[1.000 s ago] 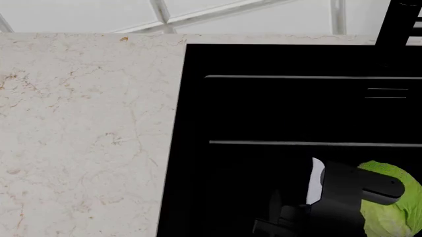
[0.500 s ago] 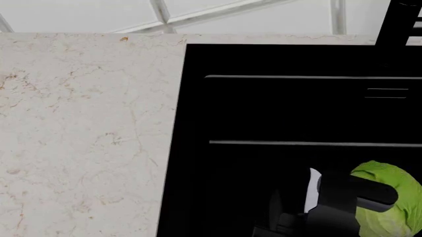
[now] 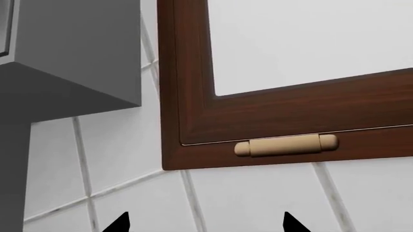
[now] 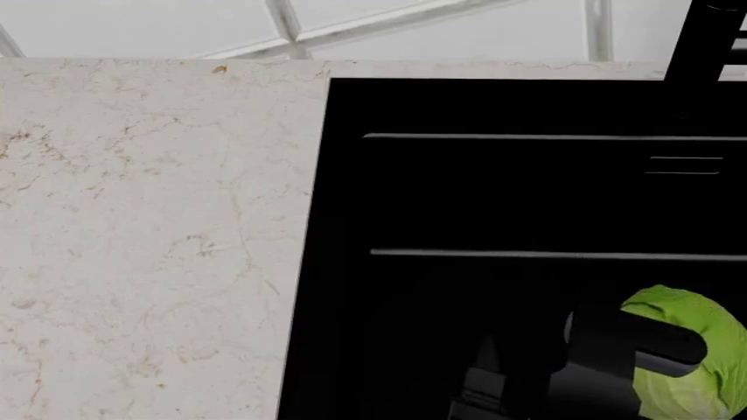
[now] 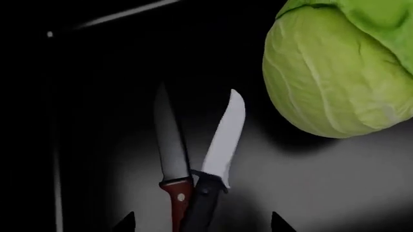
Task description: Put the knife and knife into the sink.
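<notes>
Item: two knives lying in the sink (image 4: 350,219), both of your grippers released.

Your right wrist view lists the silver-bladed knife (image 5: 223,137) with its dark handle crossing over the red handle of the dark-bladed knife (image 5: 169,145) on the basin floor, blades fanned apart, a green cabbage (image 5: 339,67) near them. Your right gripper (image 5: 201,223) hangs above the handles, tips spread, holding nothing. Your left gripper (image 3: 205,224) is likewise spread and empty, facing a tiled wall and a brown cabinet door (image 3: 284,111).
</notes>
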`<state>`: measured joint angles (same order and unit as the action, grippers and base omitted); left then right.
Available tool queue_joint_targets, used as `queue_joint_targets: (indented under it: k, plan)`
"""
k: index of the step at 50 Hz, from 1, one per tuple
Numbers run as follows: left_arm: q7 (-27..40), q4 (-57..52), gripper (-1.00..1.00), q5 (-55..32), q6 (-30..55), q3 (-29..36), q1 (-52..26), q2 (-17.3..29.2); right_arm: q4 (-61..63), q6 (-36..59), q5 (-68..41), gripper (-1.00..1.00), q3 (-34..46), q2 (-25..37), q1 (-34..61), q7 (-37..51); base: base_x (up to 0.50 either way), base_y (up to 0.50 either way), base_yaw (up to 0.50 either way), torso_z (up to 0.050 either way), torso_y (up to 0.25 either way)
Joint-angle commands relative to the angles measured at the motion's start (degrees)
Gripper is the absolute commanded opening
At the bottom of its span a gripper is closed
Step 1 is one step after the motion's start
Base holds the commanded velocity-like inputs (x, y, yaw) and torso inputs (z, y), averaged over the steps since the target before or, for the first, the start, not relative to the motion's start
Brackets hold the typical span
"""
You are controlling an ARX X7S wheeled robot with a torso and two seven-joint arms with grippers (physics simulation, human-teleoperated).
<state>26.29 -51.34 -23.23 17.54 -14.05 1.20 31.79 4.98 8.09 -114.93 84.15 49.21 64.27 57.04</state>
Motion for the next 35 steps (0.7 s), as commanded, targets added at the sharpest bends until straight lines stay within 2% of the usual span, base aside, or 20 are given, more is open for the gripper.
queue_joint_targets:
  k: [1, 17, 35]
  plan:
    - [0.37, -0.57, 1.0, -0.16, 0.43, 0.26, -0.04, 0.19, 3.35, 0.13, 0.01, 1.0, -0.15, 1.55, -0.22, 0.26, 0.0, 0.0, 0.0, 0.0, 0.0]
    - [0.76, -1.81, 1.0, -1.2, 0.46, -1.1, 0.89, 0.59, 9.65, -0.43, 1.15, 1.0, -1.56, 3.65, 1.53, 3.3, 0.0, 0.0, 0.0, 0.0, 0.0]
    - [0.85, -1.47, 1.0, -1.1, 0.15, -0.41, 0.46, 0.81, 19.87, -0.7, 2.13, 1.0, -4.92, 8.9, 6.45, 10.1, 0.0, 0.0, 0.0, 0.0, 0.0]
